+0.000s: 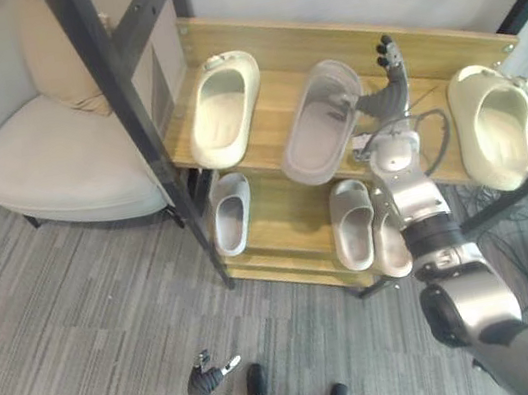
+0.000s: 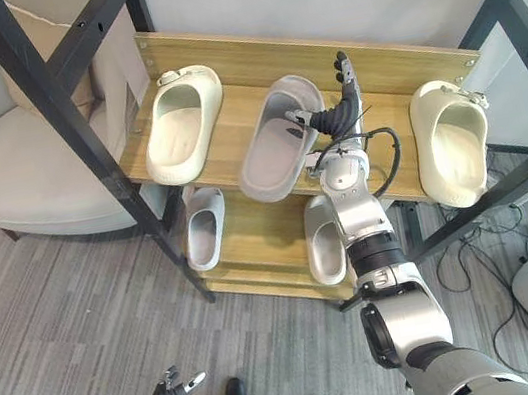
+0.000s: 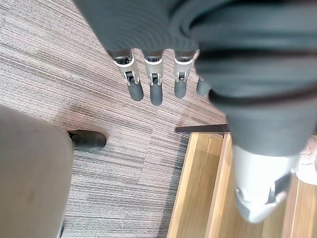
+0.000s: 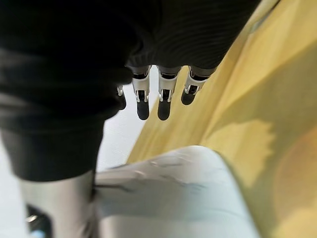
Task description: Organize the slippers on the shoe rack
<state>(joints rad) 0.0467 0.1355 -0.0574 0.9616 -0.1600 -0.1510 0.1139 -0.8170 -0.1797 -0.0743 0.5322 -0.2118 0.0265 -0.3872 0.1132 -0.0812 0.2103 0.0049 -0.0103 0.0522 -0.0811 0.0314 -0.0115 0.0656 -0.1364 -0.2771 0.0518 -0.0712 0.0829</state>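
R hand (image 2: 336, 119) at top shelf of shoe rack (image 2: 403, 61), fingers straight & apart, nothing held; thumb by rim of grey slipper (image 2: 271, 151), contact unclear. L cream slipper (image 2: 176, 126) beside it, R cream slipper (image 2: 454, 150) at shelf's R end. Lower shelf: pale slipper (image 2: 203, 228), grey pair (image 2: 324, 238). L hand (image 1: 208, 373) low over carpet (image 1: 77, 290), fingers relaxed, empty.

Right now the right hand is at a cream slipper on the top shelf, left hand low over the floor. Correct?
No: the right hand is at the grey slipper on the top shelf, as the right eye view shows. The left hand is low over the floor.
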